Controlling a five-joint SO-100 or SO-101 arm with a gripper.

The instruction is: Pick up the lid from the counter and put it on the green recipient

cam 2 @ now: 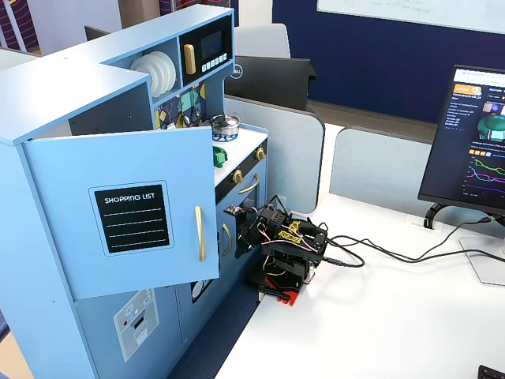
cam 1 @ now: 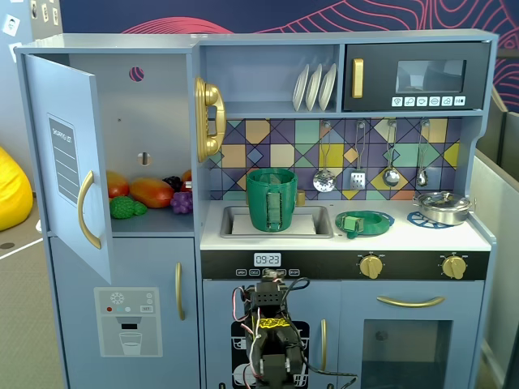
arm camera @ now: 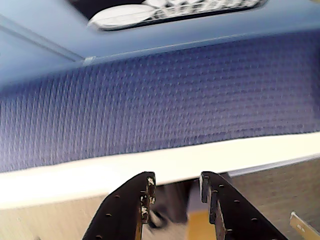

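The lid (cam 1: 364,222) is a flat green disc with a paler block knob. It lies on the white counter (cam 1: 405,237), right of the sink. The green recipient (cam 1: 272,199), a tall dark green pot with a ribbed handle, stands in the sink (cam 1: 318,222). In the side fixed view only a bit of the lid (cam 2: 218,156) shows and the pot is hidden by the open door. My arm (cam 1: 272,324) is folded low in front of the kitchen, well below the counter. In the wrist view my gripper (arm camera: 176,182) is open and empty, and neither the lid nor the pot shows.
A shiny silver pan (cam 1: 443,207) sits on the right burner. The fridge door (cam 1: 69,162) hangs open at the left, with toy fruit (cam 1: 150,193) inside. Utensils (cam 1: 357,174) hang above the counter. The arm's base (cam 2: 280,280) stands on a white desk (cam 2: 379,316).
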